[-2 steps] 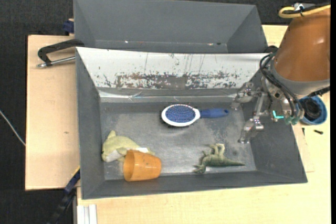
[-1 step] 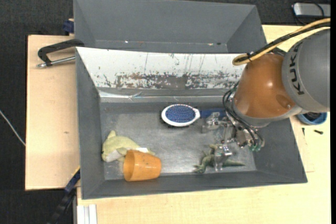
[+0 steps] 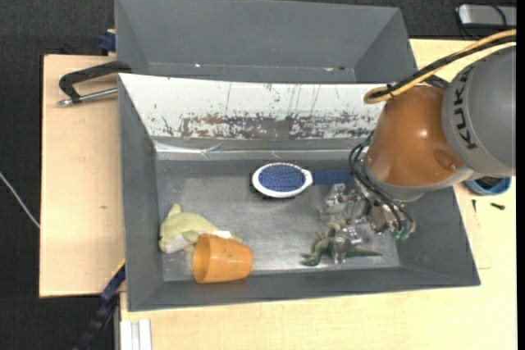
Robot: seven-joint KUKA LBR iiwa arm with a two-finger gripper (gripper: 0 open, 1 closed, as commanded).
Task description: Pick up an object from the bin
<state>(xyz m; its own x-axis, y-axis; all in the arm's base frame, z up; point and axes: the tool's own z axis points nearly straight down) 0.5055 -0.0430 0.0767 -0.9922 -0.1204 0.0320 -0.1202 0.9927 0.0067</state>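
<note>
My pincer (image 3: pixel 354 219) hangs low over the right part of the bin's floor, below my orange wrist cover (image 3: pixel 410 147). Its metal parts and cables crowd together there, so I cannot tell whether it is spread or pressed together, or whether it touches anything.

Just beneath it and a little toward the front wall lies a small dark green toy creature (image 3: pixel 335 251). It looks like a lizard or dinosaur with thin limbs sticking out. Its long axis runs roughly left to right, almost along the front wall. I cannot make out which end is the head.

To the left, near the back of the floor, a blue oval brush with a white rim (image 3: pixel 281 179) lies flat. Its blue handle points right, toward my wrist.

Well apart, in the front left corner, an orange cup (image 3: pixel 221 259) lies on its side with its mouth facing left. It touches a pale yellow soft thing (image 3: pixel 182 228) just behind it.

All four things lie in the grey metal bin (image 3: pixel 246 37), and bare floor separates the left pair from the toy.
</note>
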